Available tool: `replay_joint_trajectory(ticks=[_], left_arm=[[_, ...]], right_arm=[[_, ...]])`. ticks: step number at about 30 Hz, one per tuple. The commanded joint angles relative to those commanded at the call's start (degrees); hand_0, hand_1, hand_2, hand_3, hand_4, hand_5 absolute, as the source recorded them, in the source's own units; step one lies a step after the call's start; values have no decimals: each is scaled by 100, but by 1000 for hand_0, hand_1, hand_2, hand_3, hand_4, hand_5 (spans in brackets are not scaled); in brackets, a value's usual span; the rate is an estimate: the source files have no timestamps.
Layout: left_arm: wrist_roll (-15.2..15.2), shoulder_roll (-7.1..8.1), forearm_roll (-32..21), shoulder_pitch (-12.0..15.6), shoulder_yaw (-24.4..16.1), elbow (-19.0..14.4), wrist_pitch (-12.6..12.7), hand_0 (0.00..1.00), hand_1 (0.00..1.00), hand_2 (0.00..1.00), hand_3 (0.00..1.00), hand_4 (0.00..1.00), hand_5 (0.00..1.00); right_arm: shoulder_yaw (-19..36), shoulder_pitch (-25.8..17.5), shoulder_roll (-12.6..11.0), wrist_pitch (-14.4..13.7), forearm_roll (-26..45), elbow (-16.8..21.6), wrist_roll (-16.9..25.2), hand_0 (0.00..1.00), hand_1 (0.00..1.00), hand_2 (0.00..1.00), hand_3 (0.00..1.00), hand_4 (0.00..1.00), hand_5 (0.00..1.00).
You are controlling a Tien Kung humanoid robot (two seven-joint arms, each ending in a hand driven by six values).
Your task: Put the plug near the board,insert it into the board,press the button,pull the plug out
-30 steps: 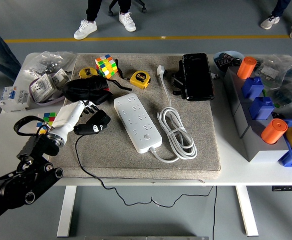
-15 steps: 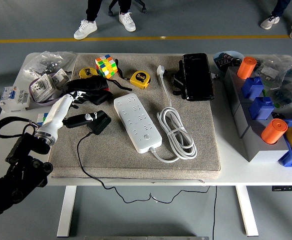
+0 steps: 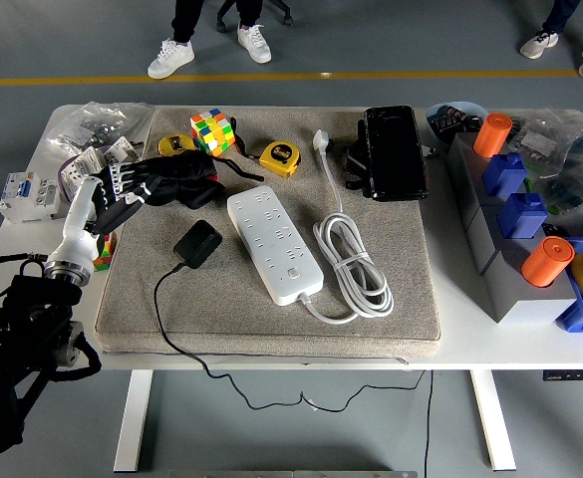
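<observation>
The black plug (image 3: 196, 243) lies flat on the grey mat (image 3: 401, 319), its thin black cord trailing off over the mat's front edge. Just to its right lies the white power board (image 3: 274, 242), set diagonally, with its button near the lower end. My left hand (image 3: 124, 189) hovers at the mat's left edge, up and to the left of the plug. Its fingers are spread, holding nothing and apart from the plug. The right arm is out of view.
A black pouch (image 3: 179, 177) sits right beside my left hand. A Rubik's cube (image 3: 211, 130), a yellow tape measure (image 3: 279, 156) and a black device (image 3: 394, 149) line the mat's far side. The board's coiled white cable (image 3: 356, 264) lies to its right, and grey bins (image 3: 505, 244) with orange cylinders stand at the right.
My left hand has let go of the black plug and drawn back up and left. The plug now rests on the mat beside the board.
</observation>
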Motion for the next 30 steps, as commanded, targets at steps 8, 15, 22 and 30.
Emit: replay_joint_trajectory(ticks=[8, 15, 22, 30], left_arm=[[-78, -35, -453, -4, -232, 91, -39, 445, 590, 572, 569, 891, 390], [-21, -51, -318, 70, -424, 67, -71, 436, 579, 567, 567, 884, 367], [27, -13, -179, 87, -619, 10, -105, 435, 575, 564, 567, 884, 366], [29, 59, -146, 120, -717, -55, -111, 433, 571, 564, 567, 886, 363]], right_arm=[[-6, 31, -2, -13, 30, -51, -15, 595, 646, 594, 497, 779, 490], [-41, 51, 8, -7, 48, -84, -25, 594, 645, 594, 497, 779, 492], [-142, 122, -12, -12, 61, -85, -23, 594, 645, 594, 497, 779, 492], [-245, 212, -67, -40, 90, -81, -28, 594, 645, 594, 497, 777, 496]])
